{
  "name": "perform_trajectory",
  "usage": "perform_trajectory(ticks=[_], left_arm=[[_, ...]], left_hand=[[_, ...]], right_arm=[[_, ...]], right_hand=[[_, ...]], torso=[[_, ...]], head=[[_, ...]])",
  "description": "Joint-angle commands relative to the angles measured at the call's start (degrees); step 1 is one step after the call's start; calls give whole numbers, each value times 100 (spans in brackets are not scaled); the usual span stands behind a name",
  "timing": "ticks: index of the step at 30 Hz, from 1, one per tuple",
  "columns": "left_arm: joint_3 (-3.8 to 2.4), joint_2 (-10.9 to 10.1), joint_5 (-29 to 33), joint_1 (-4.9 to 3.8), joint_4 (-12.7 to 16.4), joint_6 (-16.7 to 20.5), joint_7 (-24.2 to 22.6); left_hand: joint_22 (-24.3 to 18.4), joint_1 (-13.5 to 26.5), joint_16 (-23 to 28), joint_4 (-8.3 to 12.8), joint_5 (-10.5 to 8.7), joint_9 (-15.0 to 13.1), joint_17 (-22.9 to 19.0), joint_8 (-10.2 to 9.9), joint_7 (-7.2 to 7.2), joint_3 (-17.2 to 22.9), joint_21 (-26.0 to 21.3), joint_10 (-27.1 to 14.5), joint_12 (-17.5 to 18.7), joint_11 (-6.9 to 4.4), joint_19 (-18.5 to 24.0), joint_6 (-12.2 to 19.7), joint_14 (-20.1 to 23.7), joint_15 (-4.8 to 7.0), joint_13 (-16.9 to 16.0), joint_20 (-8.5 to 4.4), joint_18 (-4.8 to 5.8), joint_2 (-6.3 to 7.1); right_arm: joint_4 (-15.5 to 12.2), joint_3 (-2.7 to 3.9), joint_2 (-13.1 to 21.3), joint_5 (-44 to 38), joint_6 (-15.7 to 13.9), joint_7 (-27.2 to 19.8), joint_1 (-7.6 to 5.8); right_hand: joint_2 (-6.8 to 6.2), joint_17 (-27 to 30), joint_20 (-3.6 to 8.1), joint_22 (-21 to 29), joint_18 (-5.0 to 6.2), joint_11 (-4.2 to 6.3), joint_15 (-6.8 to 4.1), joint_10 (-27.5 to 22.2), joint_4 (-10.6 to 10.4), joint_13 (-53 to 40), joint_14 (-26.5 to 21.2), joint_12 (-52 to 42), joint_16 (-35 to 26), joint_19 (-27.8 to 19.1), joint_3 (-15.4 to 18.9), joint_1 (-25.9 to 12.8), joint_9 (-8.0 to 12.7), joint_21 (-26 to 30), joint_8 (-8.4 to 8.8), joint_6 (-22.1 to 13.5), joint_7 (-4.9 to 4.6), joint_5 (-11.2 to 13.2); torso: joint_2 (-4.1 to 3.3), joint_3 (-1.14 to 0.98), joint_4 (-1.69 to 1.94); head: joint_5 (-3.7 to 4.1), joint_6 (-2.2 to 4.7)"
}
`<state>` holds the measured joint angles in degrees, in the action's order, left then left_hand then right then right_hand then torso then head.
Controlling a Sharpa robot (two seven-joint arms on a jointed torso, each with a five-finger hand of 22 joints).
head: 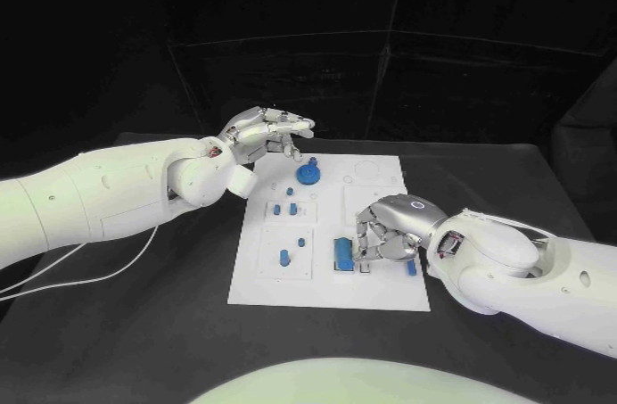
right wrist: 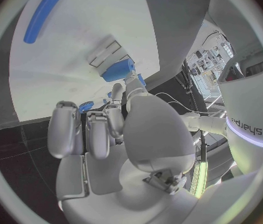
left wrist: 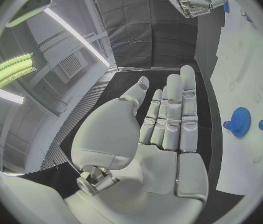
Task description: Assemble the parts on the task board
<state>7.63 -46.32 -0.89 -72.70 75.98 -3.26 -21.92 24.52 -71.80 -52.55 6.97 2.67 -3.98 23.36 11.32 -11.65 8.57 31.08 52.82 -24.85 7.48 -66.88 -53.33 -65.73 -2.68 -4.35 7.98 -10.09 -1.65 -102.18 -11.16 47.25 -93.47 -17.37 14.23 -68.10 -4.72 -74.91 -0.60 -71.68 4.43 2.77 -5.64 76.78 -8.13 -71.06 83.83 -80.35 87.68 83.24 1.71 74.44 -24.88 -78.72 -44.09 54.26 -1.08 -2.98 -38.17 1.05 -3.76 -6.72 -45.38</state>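
The white task board (head: 324, 284) lies in the middle of the table. A blue gear (head: 308, 174) stands near its far edge, also seen as the gear (left wrist: 240, 119) in the left wrist view. My left hand (head: 267, 131) hovers above the board's far left corner, palm (left wrist: 162, 134) flat, fingers straight, holding nothing. My right hand (head: 387, 231) hangs over the board's right near part with fingers curled down, right next to a blue block (head: 343, 253). Near the thumb sits that block (right wrist: 119, 70). A small blue bit (right wrist: 86, 106) shows by the fingertips; I cannot tell whether it is held.
Small blue pegs (head: 284, 210) stand on the board's left side, with two more (head: 284, 258) nearer me. A long blue bar (head: 410, 267) lies by my right wrist. White cables (head: 78, 275) trail over the table's left.
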Motion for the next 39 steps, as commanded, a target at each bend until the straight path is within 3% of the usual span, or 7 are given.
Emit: perform_trajectory(ticks=[1, 6, 11, 18, 30, 36, 39], left_arm=[[-1, -5, -26, -4, 1, -77, -61], [-1, -1, -26, -4, 6, -79, -60], [-1, 1, -26, -4, 9, -78, -60], [-1, -5, -26, -4, 17, -73, -55], [-1, -8, -26, -5, 25, -71, -54], [-1, -13, -26, -5, 28, -68, -55], [-1, -14, -26, -5, 29, -67, -57]], left_hand=[[-8, -16, -10, 1, 4, 9, -8, 7, -3, -21, -32, -36, -40, 6, -37, 50, 28, 8, 7, 13, -23, -42], [-8, -16, -10, 1, 4, 9, -8, 7, -3, -21, -32, -36, -40, 6, -37, 50, 28, 8, 7, 13, -23, -42], [-8, -16, -10, 1, 4, 9, -8, 7, -3, -21, -32, -36, -40, 6, -37, 50, 28, 8, 7, 13, -23, -42], [-8, -16, -10, 1, 4, 9, -8, 7, -3, -21, -32, -36, -40, 6, -37, 50, 28, 8, 7, 13, -23, -42], [-8, -16, -10, 1, 4, 9, -8, 7, -3, -21, -32, -36, -40, 6, -37, 50, 28, 8, 7, 13, -23, -42], [-8, -16, -10, 1, 4, 9, -8, 7, -3, -21, -32, -36, -40, 6, -37, 50, 28, 8, 7, 13, -23, -42], [-8, -16, -10, 1, 4, 9, -8, 7, -3, -21, -32, -36, -40, 6, -37, 50, 28, 8, 7, 13, -23, -42]], right_arm=[[-22, 0, 3, 20, -48, -108, -7], [42, 1, -92, 29, 68, -56, -7], [113, 1, -195, 25, 119, 21, -7], [269, 1, -305, -17, 210, 123, -5], [367, 2, -459, -57, 332, 253, 16], [333, 2, -393, -81, 228, 262, 21], [280, 2, -265, 49, 4, 157, 21]], right_hand=[[64, -1205, 37, -8, -66, -14, -43, 36, -1, -6, 546, -27, 5, 0, 45, 12, -9, -16, -12, -42, -7, 21], [71, -1203, 37, -9, -66, -16, -43, 27, -26, 3, 545, -20, 4, 0, 101, 5, -12, -15, -26, -58, -9, 21], [89, -1197, 37, -3, -65, -16, -42, 17, -36, 12, 544, -14, -1, -2, 131, 19, -14, -11, -36, -69, -8, 21], [153, -1194, 37, -9, -66, -13, -44, 13, -43, 11, 543, -11, -4, 1, 161, 73, -16, -13, -55, -84, -5, 20], [237, -1187, 36, -10, -65, -13, -43, 2, -22, 12, 541, -4, -10, 1, 212, 200, -15, -10, -80, -114, -3, 13], [260, -1185, 35, -12, -66, -13, -42, -2, -14, 15, 541, -1, -12, 1, 226, 237, -13, -11, -87, -121, -4, 7], [318, -1169, 28, -7, -66, -30, -34, -93, -15, 125, 537, 66, -24, -2, 243, 292, 13, -6, -55, -183, -24, -25]], torso=[[-2, 0, -8], [-6, 7, 14], [-9, -1, 24], [3, 10, 7], [9, 7, 8], [5, 6, -6], [10, 7, -3]], head=[[5, -6], [40, -11], [38, -25], [12, -49], [10, -47], [8, -32], [23, -22]])
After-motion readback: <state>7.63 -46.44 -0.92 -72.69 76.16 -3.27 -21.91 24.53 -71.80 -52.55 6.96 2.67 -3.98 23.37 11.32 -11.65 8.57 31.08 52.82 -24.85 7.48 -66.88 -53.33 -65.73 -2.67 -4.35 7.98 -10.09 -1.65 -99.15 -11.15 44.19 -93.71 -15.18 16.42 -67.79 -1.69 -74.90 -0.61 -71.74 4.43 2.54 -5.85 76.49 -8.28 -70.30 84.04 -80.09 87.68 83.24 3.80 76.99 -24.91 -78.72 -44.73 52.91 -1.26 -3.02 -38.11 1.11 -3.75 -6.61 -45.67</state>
